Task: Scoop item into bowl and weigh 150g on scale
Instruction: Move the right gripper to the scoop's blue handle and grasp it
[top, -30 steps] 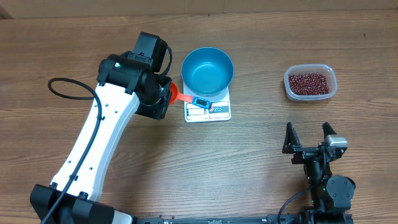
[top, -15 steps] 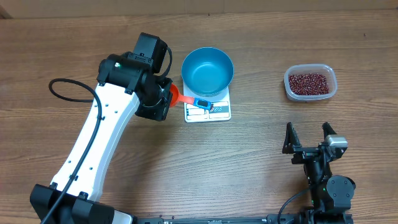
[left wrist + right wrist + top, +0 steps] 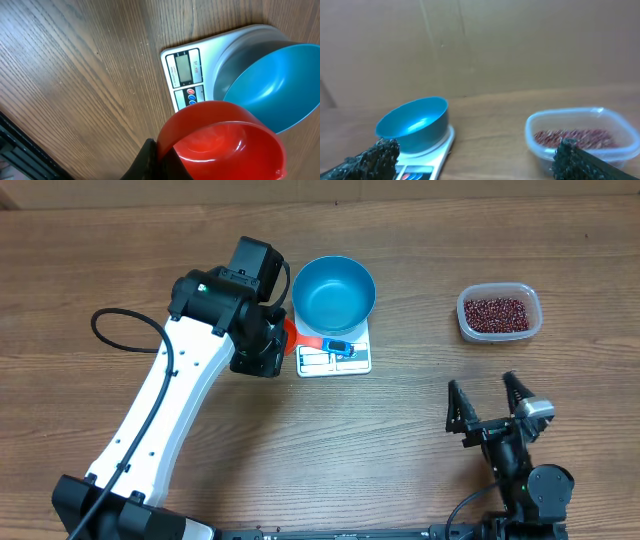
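Observation:
The blue bowl (image 3: pixel 333 292) stands empty on the white scale (image 3: pixel 350 360). My left gripper (image 3: pixel 285 335) hovers just left of the scale, shut on the rim of a red scoop (image 3: pixel 292 332); a blue piece at the scoop's far end reaches over the scale's front strip. In the left wrist view the scoop (image 3: pixel 225 140) is empty, with the scale (image 3: pixel 187 70) and bowl (image 3: pixel 270 95) beyond it. The item, dark red beans (image 3: pixel 494 314), fills a clear tub at the right. My right gripper (image 3: pixel 480 385) stands open near the front edge, holding nothing.
The clear plastic tub (image 3: pixel 500 285) sits at the far right, and in the right wrist view this tub (image 3: pixel 580 117) lies ahead to the right with the bowl (image 3: pixel 412 125) on the left. A black cable (image 3: pixel 120 320) loops left of my left arm.
My left arm has shifted a little to the right, carrying the scoop closer over the scale's front. The right gripper has turned slightly and still stands open.

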### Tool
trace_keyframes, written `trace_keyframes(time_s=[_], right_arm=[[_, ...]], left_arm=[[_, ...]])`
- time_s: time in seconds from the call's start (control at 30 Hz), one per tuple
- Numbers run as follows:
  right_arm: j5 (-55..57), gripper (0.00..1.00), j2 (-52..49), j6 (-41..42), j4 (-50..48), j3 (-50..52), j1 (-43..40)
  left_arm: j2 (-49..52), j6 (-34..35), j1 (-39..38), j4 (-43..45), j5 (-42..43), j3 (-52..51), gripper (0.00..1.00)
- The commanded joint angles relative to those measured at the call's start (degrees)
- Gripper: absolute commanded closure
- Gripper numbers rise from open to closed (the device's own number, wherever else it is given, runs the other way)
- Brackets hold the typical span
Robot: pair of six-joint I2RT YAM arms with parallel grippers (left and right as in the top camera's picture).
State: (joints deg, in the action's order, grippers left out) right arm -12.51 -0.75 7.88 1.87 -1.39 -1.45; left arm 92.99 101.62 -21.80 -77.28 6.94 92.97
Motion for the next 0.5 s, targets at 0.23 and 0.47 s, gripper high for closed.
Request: trace_keyframes(time_s=[0.23,0.47], right_arm=[[-3.0,0.00,0.4,4.1,18.5,-16.8,0.2],[-3.1,0.00,-1.9,11.5,26.1,-22.9,0.2]], left_arm=[[-1.4,2.3,-0.7,1.0,0.1,1.0,0.96],[-1.4,2.3,-0.7,1.1,-0.1,1.0,0.96]])
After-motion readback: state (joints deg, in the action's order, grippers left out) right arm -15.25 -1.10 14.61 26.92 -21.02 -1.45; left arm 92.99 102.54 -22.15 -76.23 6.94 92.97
